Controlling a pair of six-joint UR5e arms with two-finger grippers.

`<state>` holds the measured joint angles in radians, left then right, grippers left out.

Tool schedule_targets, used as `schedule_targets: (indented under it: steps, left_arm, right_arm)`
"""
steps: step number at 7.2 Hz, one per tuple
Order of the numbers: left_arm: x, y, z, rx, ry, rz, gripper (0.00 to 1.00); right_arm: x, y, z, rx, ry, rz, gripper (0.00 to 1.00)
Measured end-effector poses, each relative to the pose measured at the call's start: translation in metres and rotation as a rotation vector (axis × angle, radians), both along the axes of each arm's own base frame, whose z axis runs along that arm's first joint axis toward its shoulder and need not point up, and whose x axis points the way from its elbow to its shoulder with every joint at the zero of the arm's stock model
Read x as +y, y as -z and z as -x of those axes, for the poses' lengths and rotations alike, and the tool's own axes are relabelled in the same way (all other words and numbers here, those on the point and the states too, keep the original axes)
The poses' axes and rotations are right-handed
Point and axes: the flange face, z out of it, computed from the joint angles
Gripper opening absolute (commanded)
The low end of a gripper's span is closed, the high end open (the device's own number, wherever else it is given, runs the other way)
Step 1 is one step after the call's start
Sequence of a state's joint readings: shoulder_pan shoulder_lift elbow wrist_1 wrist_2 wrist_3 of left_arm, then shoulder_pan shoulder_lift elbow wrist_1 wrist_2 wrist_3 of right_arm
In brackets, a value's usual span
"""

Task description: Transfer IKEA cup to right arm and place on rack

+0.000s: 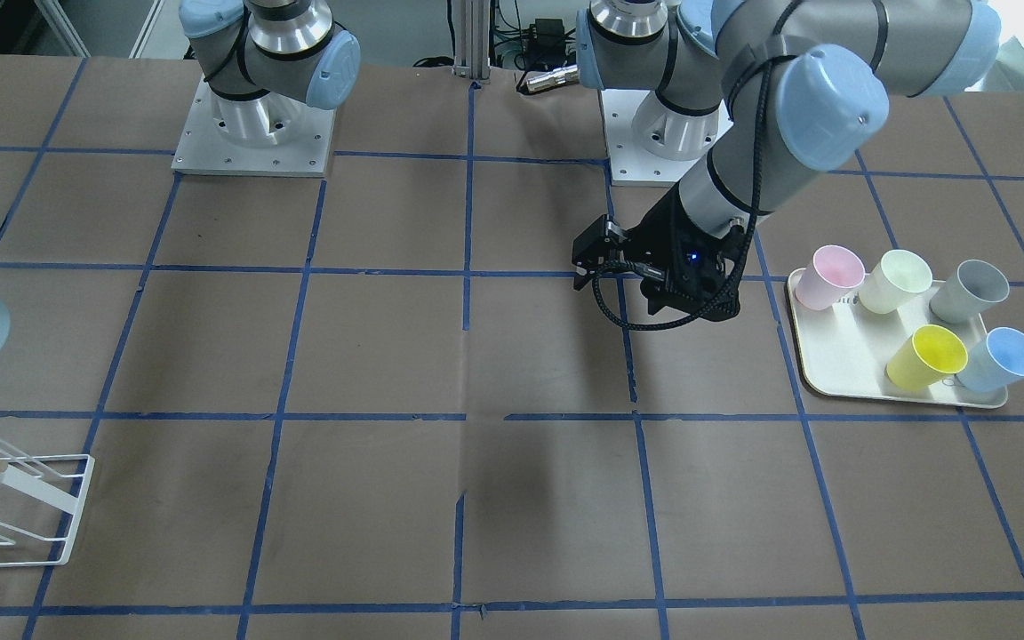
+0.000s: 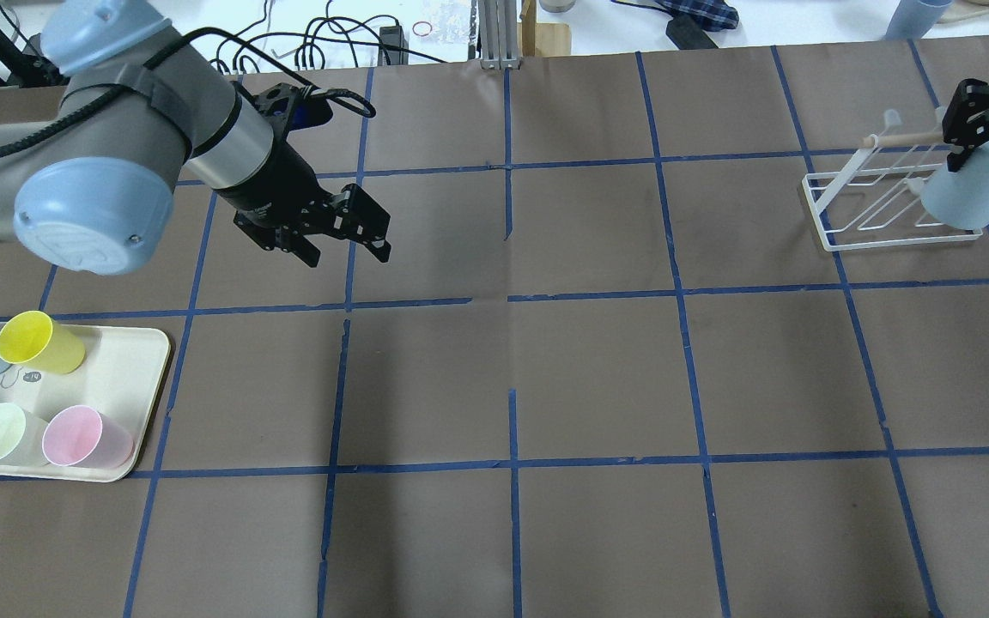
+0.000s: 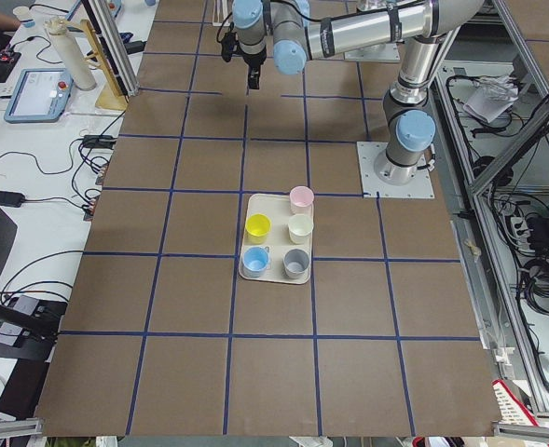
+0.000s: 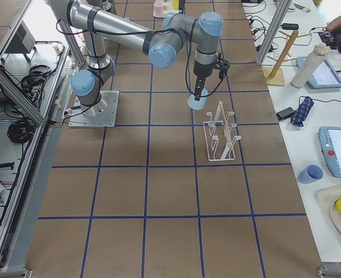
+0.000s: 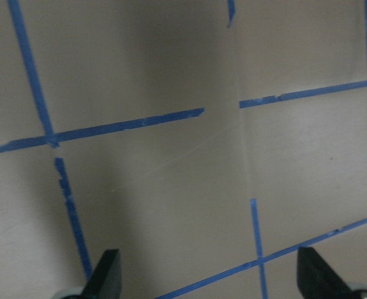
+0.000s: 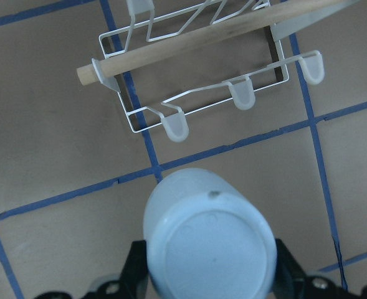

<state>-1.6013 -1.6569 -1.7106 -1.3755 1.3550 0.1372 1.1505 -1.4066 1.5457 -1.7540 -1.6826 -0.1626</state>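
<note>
A robotics lab: tape-gridded table (image 2: 597, 378), teach pendant (image 4: 339, 152), loose cables (image 4: 19, 124), aluminium framing (image 2: 492, 34).

1. Two pale sky-blue plastic tumblers (image 1: 1001, 358).
2. One yellow plastic tumbler (image 1: 927, 356), one pink tumbler (image 1: 829, 277), one pale-green tumbler (image 1: 895, 281), one grey tumbler (image 1: 970, 291).
3. One cream rectangular tray (image 1: 841, 364).
4. One white wire-frame rack (image 6: 189, 43).
5. Two silver-grey jointed robot arms (image 2: 142, 129).

The IKEA cup (image 6: 209, 246), low in the frame, looked smooth matt plastic; above it the rack (image 6: 242, 94) was glossy white coated wire with a bare wooden dowel (image 6: 189, 42); matt brown paper and blue tape (image 2: 597, 462) covered the table (image 2: 597, 378)
</note>
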Motion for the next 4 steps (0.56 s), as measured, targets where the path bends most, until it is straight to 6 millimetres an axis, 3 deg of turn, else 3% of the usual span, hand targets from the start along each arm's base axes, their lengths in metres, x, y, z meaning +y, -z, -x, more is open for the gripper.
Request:
schedule_targets:
  steps: [2, 4]
  left_arm:
    - [0.007, -0.052, 0.028, -0.133, -0.032, 0.089, 1.00]
    - [0.018, -0.085, 0.023, -0.215, -0.058, 0.109, 1.00]
  right_arm:
    - [-0.017, 0.020, 0.007, 0.010, -0.016, 0.014, 0.02]
    - [-0.028, 0.033, 0.011, 0.009, -0.019, 0.024, 0.03]
